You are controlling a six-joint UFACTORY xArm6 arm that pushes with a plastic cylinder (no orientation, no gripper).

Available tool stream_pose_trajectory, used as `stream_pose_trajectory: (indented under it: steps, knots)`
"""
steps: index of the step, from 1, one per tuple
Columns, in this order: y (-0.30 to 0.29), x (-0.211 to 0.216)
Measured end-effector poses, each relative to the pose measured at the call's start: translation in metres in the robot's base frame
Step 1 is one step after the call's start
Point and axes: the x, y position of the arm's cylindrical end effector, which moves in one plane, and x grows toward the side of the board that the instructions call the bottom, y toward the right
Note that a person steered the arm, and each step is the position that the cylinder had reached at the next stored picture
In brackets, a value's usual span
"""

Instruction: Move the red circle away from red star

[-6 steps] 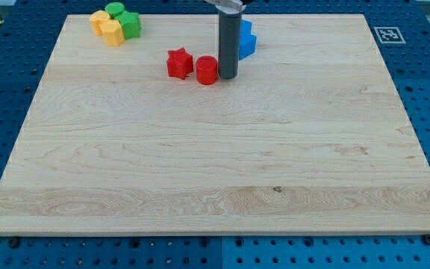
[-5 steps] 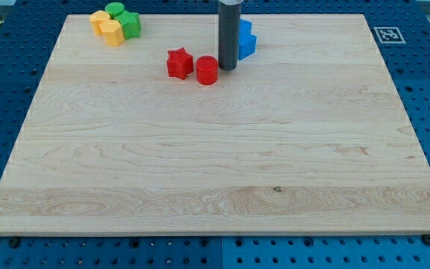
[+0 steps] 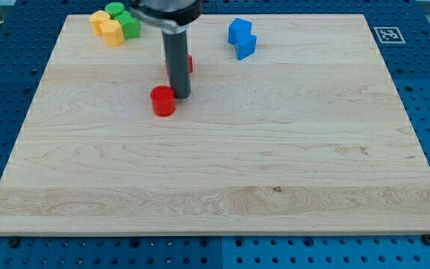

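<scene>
No readable text; only a fiducial marker [image 3: 386, 34] (black-and-white) at the board's corner.

The circle [image 3: 163, 101] sits on the board [image 3: 222, 172], and everything else is placed from it. My tip [image 3: 181, 96] is just beside it to the view's right, and the star [image 3: 188, 64], mostly hidden behind the rod, lies up and right of it. A cluster of blocks [image 3: 115, 22] lies well up and left, near the board's top left corner, and a two-block pair [image 3: 241, 38] well up and right, near the top edge.
</scene>
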Motion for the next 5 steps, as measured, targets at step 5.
stream_pose_trajectory:
  steps: [5]
  knots:
    - [0.037, -0.120]
